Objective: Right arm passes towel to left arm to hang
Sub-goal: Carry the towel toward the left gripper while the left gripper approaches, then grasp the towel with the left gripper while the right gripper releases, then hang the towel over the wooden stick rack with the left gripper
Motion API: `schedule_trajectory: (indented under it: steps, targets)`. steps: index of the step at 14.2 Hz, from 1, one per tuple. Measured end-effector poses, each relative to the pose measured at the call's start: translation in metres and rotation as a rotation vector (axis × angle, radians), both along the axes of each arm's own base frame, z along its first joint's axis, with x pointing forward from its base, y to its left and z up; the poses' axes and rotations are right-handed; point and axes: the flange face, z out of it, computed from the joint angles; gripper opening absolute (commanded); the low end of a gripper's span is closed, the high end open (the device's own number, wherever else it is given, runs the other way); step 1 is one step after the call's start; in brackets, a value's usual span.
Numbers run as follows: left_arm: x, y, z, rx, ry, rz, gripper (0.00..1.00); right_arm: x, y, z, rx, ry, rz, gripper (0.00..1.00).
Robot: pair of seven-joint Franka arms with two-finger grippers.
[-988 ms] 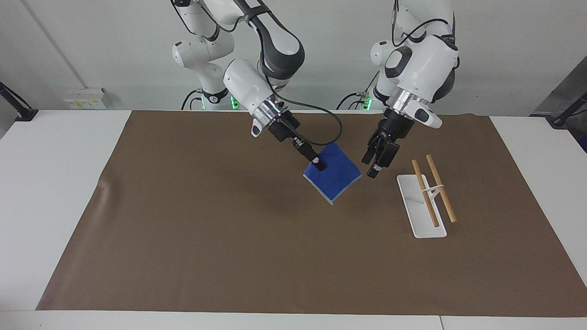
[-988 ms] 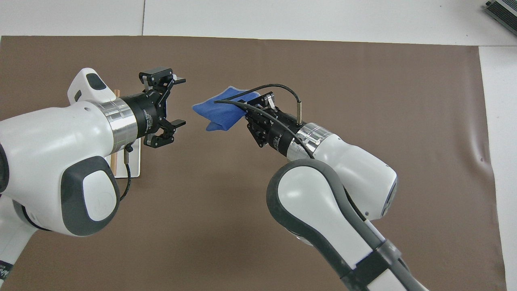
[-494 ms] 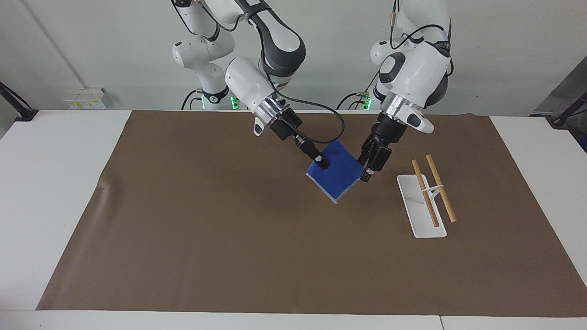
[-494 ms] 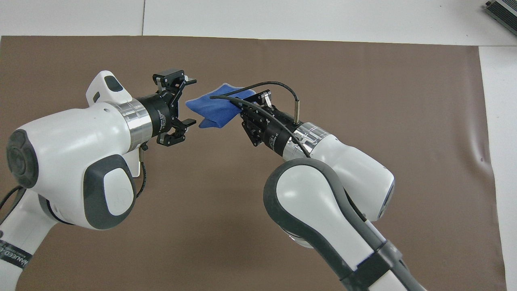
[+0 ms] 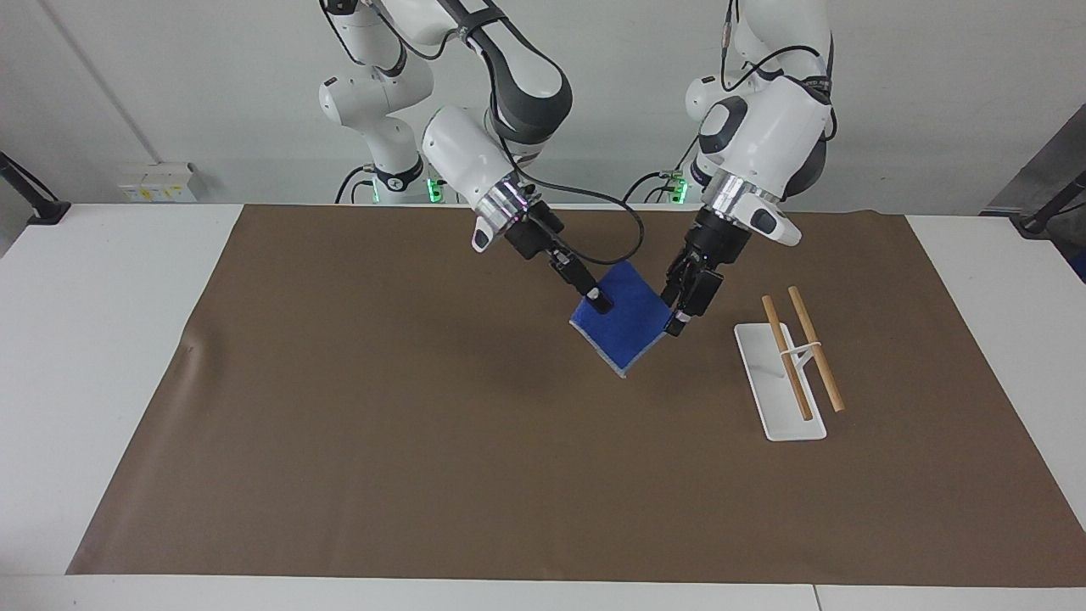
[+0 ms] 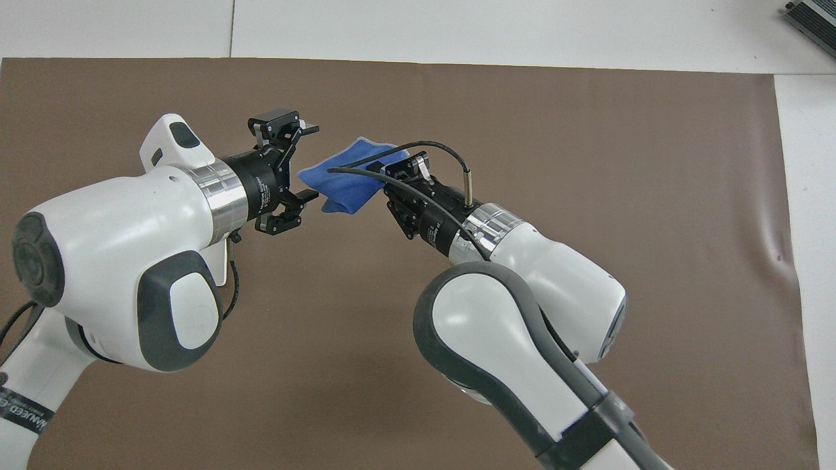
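The blue towel [image 5: 626,333] hangs in the air over the brown mat, tilted so that one corner points down. My right gripper [image 5: 599,301] is shut on its upper edge, also seen from above as the right gripper [image 6: 386,177]. My left gripper [image 6: 312,162] is open, one finger on each side of the towel's [image 6: 345,185] free corner. In the facing view the left gripper [image 5: 676,314] sits right at the towel's edge toward the left arm's end. Whether its fingers touch the cloth I cannot tell.
A white rack base [image 5: 768,399] carrying two wooden bars [image 5: 814,361] stands on the brown mat [image 5: 382,424] toward the left arm's end, close beside the left gripper. A loose black cable [image 5: 624,233] loops from the right wrist above the towel.
The left gripper has moved in toward the towel, so the towel's corner now lies between its open fingers. The right gripper has carried the towel slightly toward the left arm's end.
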Motion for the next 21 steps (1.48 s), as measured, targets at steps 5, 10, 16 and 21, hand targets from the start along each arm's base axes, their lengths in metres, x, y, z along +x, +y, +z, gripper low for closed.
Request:
schedule_trajectory:
  steps: [5,10,16,21]
  targets:
    - [0.000,-0.002,-0.002,-0.001,0.004,-0.003,0.34,-0.008,0.008,-0.002,-0.036,-0.030,0.008,0.00]
    - [-0.002,-0.006,-0.004,0.012,-0.006,-0.032,0.00,-0.011,0.011,-0.005,-0.055,-0.040,0.021,0.00]
    - [0.001,-0.002,-0.004,0.041,-0.035,-0.072,0.00,-0.011,0.009,-0.005,-0.061,-0.043,0.009,0.70]
    - [0.014,0.029,-0.006,0.057,-0.049,-0.041,0.00,-0.010,-0.001,-0.017,-0.160,-0.115,0.058,1.00]
